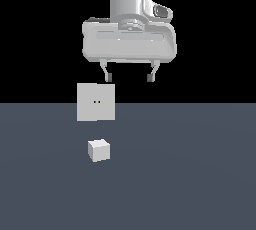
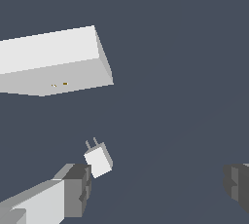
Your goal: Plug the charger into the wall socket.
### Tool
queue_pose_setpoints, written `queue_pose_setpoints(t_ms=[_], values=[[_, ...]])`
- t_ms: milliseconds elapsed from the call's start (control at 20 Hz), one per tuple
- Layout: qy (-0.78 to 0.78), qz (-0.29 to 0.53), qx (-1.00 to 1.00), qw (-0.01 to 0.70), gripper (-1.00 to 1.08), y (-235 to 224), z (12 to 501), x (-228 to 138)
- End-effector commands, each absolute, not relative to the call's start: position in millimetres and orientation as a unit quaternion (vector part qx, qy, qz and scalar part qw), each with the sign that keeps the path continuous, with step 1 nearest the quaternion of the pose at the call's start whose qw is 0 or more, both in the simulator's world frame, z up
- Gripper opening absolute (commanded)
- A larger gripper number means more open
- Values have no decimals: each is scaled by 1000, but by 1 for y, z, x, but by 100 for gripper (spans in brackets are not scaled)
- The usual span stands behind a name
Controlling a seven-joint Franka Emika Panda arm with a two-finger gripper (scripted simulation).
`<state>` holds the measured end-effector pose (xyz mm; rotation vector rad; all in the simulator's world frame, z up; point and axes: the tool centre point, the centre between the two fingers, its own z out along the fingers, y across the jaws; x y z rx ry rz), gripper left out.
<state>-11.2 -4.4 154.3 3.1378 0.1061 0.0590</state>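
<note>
My hand [image 1: 129, 78] hangs spread and empty above the bench [image 1: 200, 174]; charger [image 1: 99, 150] sits mid-bench just short of the socket [image 1: 96, 102], looks light, rigid, slick, so I'd pinch its flat sides, clear of the prongs.

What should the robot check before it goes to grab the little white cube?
1. Gripper open: ok, jaws stand wide apart and empty.
2. Charger free on the floor: ok, nothing touches it.
3. Gripper right over the charger: not ok, it hangs high and off to the exterior view's right.
4. Prongs point toward the wall socket: ok in the wrist view.
5. Socket holes unblocked: ok.
</note>
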Motion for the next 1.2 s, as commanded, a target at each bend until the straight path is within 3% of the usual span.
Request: queue_pose_setpoints(t_ms=[0, 1150], values=[[47, 29, 998, -2, 100, 0, 149, -15], [207, 154, 966, -37, 100, 43, 83, -54]])
